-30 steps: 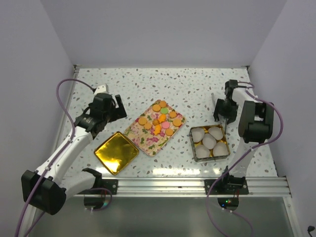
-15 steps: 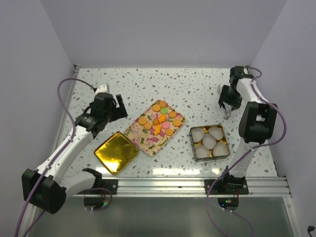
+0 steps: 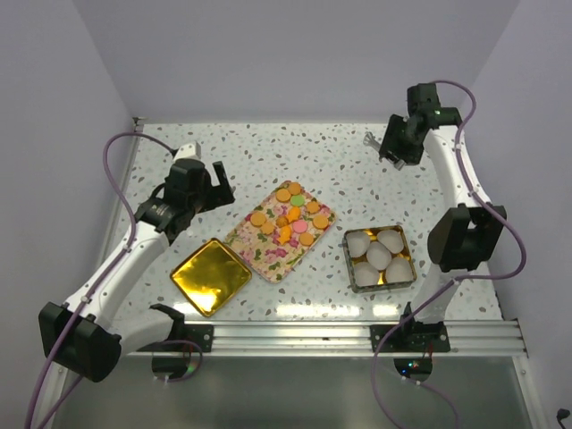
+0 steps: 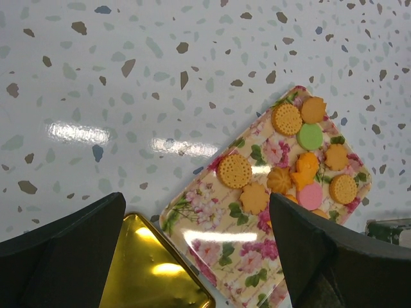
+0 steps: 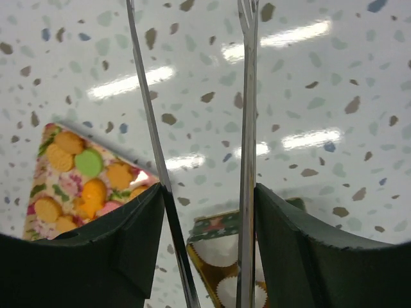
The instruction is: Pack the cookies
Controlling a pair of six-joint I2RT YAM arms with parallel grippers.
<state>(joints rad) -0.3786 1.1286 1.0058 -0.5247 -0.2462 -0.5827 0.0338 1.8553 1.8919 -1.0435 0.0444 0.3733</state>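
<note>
– cookies [image 3: 290,217] first: where do they lie?
– on the floral tray [image 3: 259,248] in the middle of the table [image 3: 295,152], bunched toward its far end. most are orange, and i can make out one green and one pink. the tin [image 3: 349,261] just right of the tray holds white paper cups [image 3: 378,255].
– and the left gripper [image 4: 197,196]?
– its fingers are spread wide with nothing gripped. it hangs off the floral tray's left side, near the far corner of the gold tray [image 3: 210,275]. from its wrist camera the cookies sit ahead of the fingertips, toward the right one.
– how about the right gripper [image 5: 207,192]?
– it is clamped on a pair of metal tongs [image 5: 247,96], whose two arms stand apart. it is held above the table's far right, well apart from the cookies. in its wrist view they lie low on the left, outside the left tong arm. the tin shows at the bottom between the fingers.
</note>
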